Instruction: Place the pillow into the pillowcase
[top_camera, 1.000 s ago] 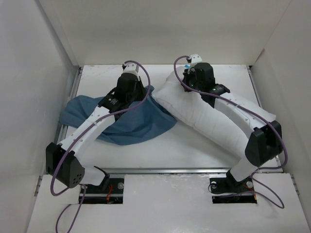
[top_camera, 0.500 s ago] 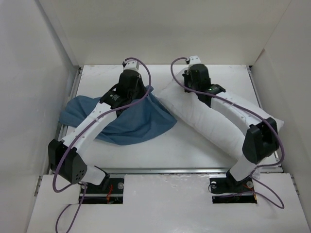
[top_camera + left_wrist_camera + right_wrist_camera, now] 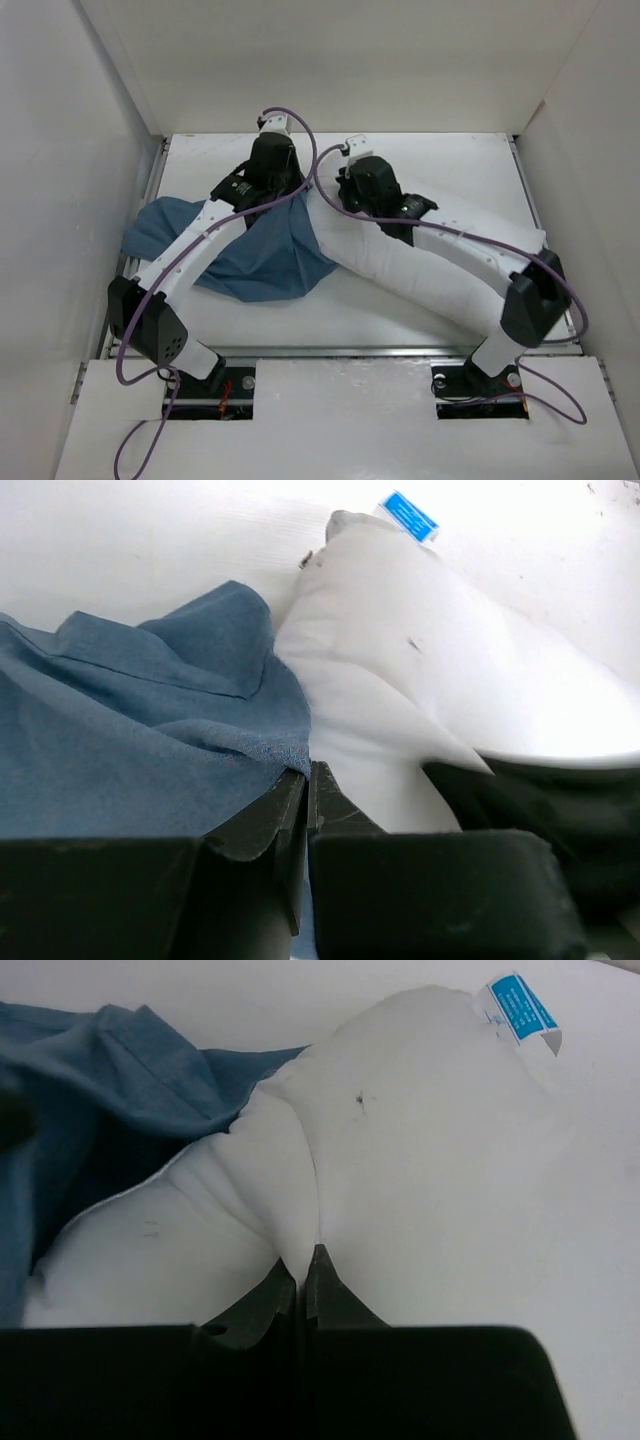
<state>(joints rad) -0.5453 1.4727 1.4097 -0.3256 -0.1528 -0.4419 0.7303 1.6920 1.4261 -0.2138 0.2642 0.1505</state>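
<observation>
The pillow (image 3: 400,268) lies slantwise across the desk (image 3: 470,165). Its near end sits by the elbow of the right arm (image 3: 455,240), and its far end reaches towards the middle. The pillowcase (image 3: 262,262) is spread wrinkled on the left half of the desk, partly under the left arm (image 3: 190,255).

A second ago the pillow's far end sat off to the right of the blue cloth. Since then the right arm has swung left and hauled that end along, so the far corner now presses against the pillowcase's lifted edge.

Further back, the right fingers (image 3: 303,1268) are closed on a pinched fold of the pillow, short of the corner with the blue label (image 3: 518,1005). The left fingers (image 3: 307,785) are closed on the pillowcase's hem, holding it raised, and have barely shifted.

The two things have been brought together, so the stuffing looks about to start. None of the pillow is clearly inside yet, and I cannot tell whether the mouth stands open around the corner. The next push likely needs the hem kept up while the corner slides under it.
</observation>
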